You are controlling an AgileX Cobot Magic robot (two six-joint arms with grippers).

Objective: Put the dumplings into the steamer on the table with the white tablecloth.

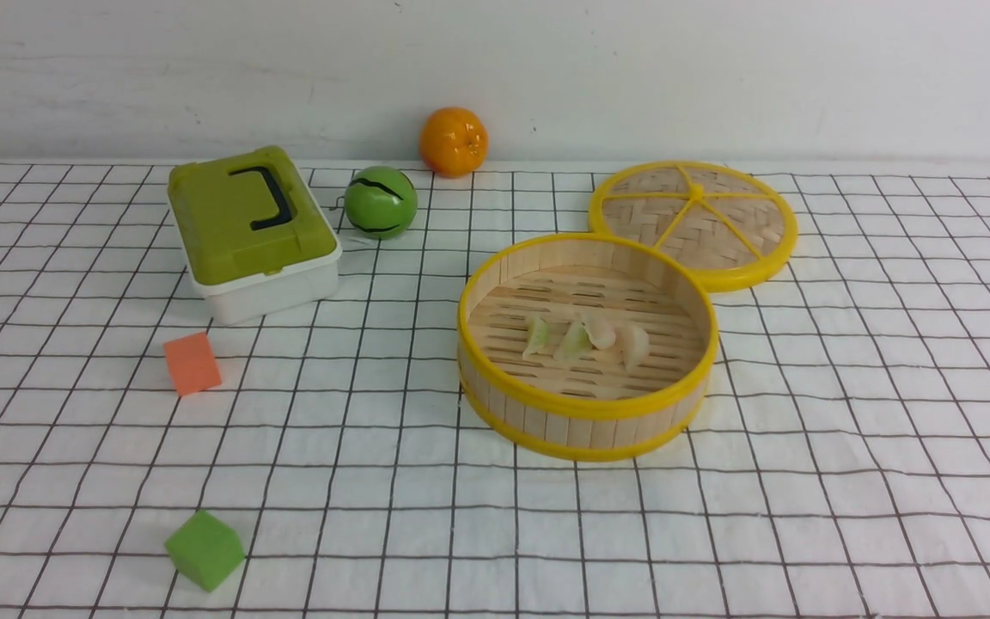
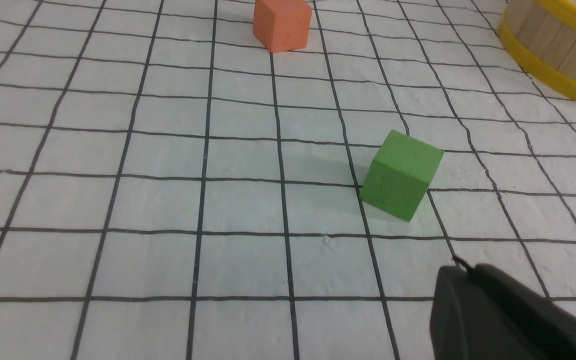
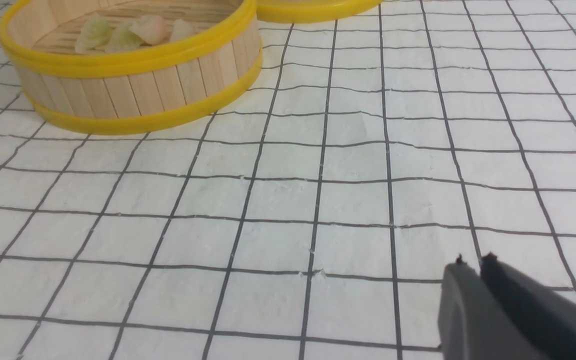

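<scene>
The steamer (image 1: pixel 585 413) stands right of centre on the white tablecloth (image 1: pixel 847 430) that covers the table. Several dumplings lie in a row on its slatted floor: two pale green (image 1: pixel 538 335) and two pinkish-white (image 1: pixel 632 344). They also show in the right wrist view (image 3: pixel 123 32), inside the steamer (image 3: pixel 133 85). Neither arm shows in the front view. My left gripper (image 2: pixel 460 267) is shut and empty, above the cloth near the green cube. My right gripper (image 3: pixel 473 262) is shut and empty, above bare cloth, apart from the steamer.
The flat woven lid (image 1: pixel 694 222) lies behind the steamer. A green-lidded white box (image 1: pixel 250 232), a green ball (image 1: pixel 381 203) and an orange (image 1: pixel 454 141) stand at the back left. An orange cube (image 1: pixel 192 364) and a green cube (image 1: pixel 204 549) lie front left.
</scene>
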